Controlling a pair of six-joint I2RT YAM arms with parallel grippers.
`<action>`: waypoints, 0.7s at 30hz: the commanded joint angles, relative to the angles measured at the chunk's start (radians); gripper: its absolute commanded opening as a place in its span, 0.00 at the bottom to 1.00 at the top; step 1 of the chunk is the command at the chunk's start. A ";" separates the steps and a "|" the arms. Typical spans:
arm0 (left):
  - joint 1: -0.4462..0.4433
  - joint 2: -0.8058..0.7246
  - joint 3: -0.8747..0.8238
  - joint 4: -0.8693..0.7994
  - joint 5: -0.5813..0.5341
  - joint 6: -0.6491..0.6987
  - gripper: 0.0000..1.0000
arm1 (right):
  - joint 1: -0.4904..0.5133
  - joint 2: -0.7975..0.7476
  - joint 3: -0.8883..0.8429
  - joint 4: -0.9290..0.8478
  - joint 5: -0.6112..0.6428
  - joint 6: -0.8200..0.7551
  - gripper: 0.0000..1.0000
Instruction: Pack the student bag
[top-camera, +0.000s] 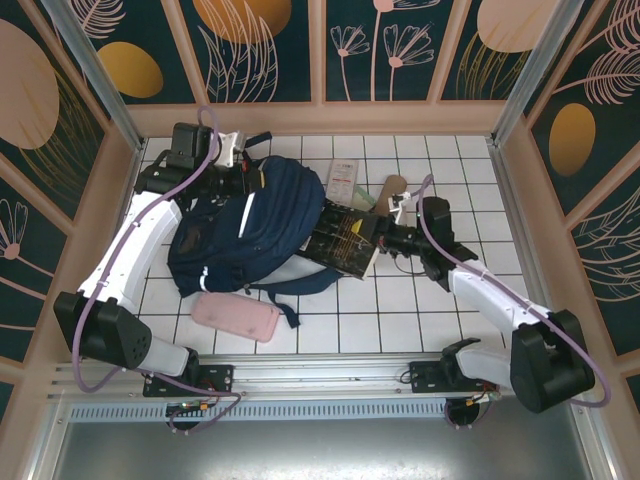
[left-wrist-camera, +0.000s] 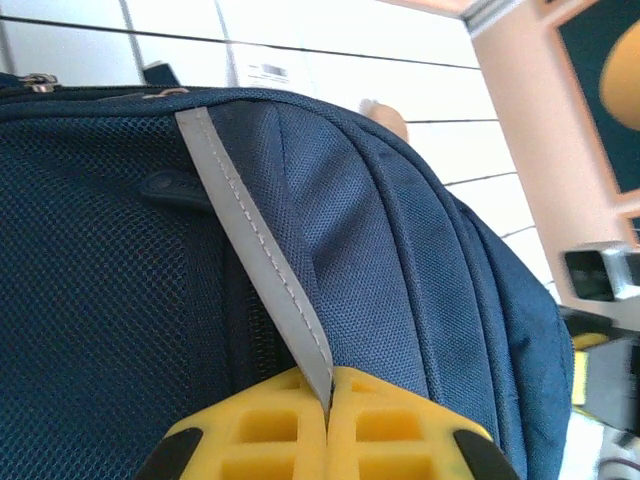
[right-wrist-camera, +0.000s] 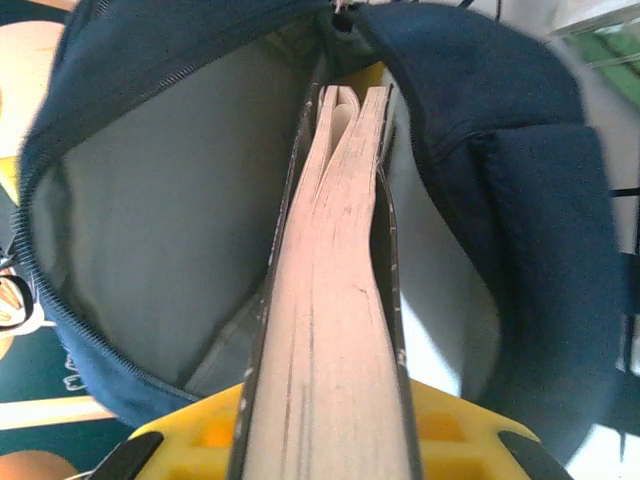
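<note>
Navy student bag (top-camera: 255, 225), book (top-camera: 345, 243), packet (top-camera: 343, 187) print illegible

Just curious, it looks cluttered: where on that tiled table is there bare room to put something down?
The tiled table is bare at the near middle, between the pink pouch and the right arm, and in the far right corner. Crowded: the left and centre, with the student bag, the book and the left arm.
</note>
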 joint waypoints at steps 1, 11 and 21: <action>-0.002 -0.040 0.079 0.148 0.179 -0.033 0.00 | 0.026 0.014 0.064 0.214 -0.047 0.090 0.00; -0.002 -0.061 0.053 0.211 0.266 -0.071 0.00 | 0.134 0.210 0.190 0.333 -0.015 0.282 0.00; 0.008 -0.073 0.042 0.262 0.292 -0.124 0.00 | 0.286 0.517 0.450 0.157 0.264 0.333 0.00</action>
